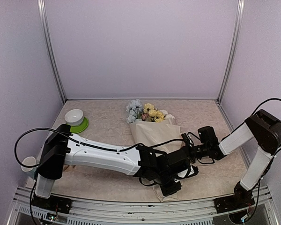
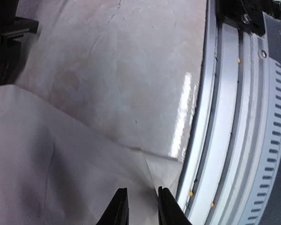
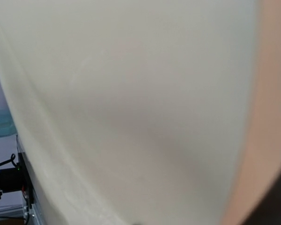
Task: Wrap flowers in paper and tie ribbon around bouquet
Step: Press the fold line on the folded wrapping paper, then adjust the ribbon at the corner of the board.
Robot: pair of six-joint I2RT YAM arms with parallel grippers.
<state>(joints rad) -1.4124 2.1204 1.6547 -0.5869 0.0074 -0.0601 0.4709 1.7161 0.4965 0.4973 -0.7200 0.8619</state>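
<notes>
Though beneath two arms point(image 1: 103, 157) point(image 1: 234, 138), one bouquet point(image 1: 154, 132), one bowl point(image 1: 74, 116)

A white bowl point(image 1: 74, 116) sits in a green plate point(image 1: 82, 126) at the back left of the marbled table point(image 1: 107, 129). A pale cup point(image 1: 28, 162), partly hidden, stands at the left edge. A metal rail point(image 1: 131, 209) runs along the near edge.

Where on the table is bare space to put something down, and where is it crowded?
Free: the back right, between the flowers and the right wall; also the strip between the white bowl and the flowers. Crowded: the front centre, where the left arm and the right arm meet over the paper.
</notes>
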